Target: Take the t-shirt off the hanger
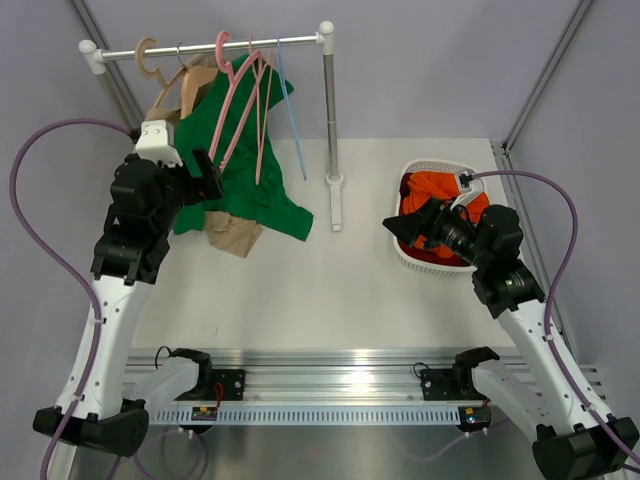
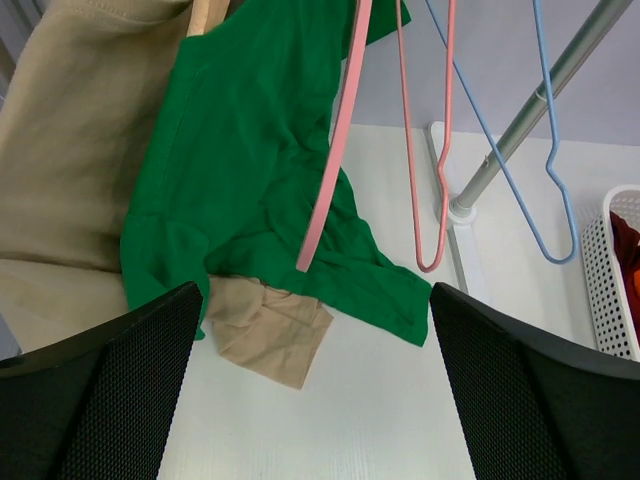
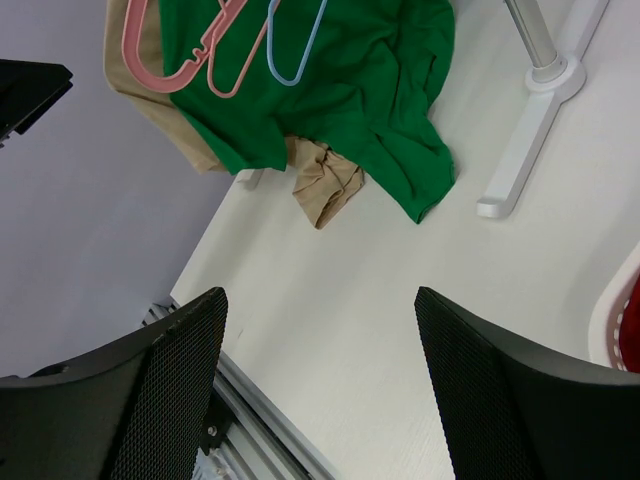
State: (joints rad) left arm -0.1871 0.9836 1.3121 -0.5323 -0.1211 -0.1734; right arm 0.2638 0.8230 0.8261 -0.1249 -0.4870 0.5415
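One surface (image 1: 300, 300). One clothes rack (image 1: 200, 48), beyond both pincers.

One green t-shirt (image 1: 235, 150) hangs off the rail straight ahead of the left pincer (image 2: 315, 300). Its hem is slumped on the surface just past the tips.

One beige top (image 1: 232, 238) sits behind and under it.

One white basket (image 1: 420, 166) beside the right pincer (image 3: 320, 300) holds one orange garment (image 1: 435, 185).

Four hangers: two pink hangers (image 2: 338, 130), one pale-blue hanger (image 1: 292, 122), one wooden hanger (image 2: 205, 12), on the rail beyond the left pincer.

Both pincers released, jaws wide, nothing between.
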